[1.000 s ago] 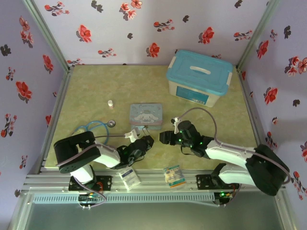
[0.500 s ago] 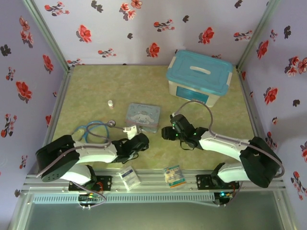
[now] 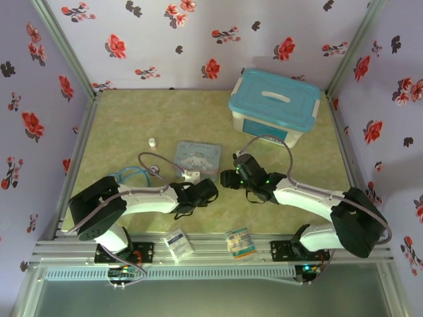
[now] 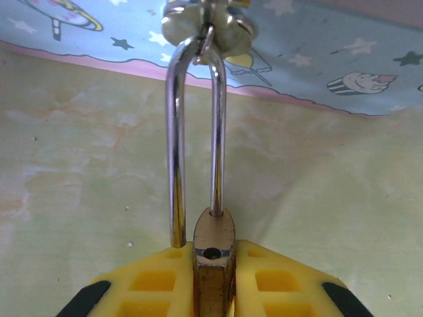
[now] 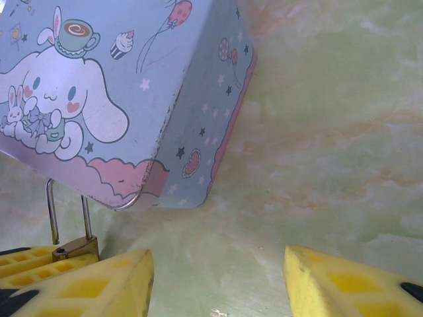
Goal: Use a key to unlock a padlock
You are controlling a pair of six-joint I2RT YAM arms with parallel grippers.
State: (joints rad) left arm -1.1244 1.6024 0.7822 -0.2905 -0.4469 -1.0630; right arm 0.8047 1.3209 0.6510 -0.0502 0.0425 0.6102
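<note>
The left fingers (image 4: 152, 287) are clamped on the padlock (image 4: 213, 264), gripping its brass body edge-on with the shackle (image 4: 174, 132) pointing away from them toward the tin (image 4: 317, 59). One shackle leg sits in the body and the other ends free just beside it. Small round metal pieces (image 4: 228, 30) touch the shackle's bend; whether they are the key is unclear. The right fingers (image 5: 99, 284) stand apart, holding nothing, low over the worktop (image 5: 330, 132) just beside the padlock and near the tin's corner.
</note>
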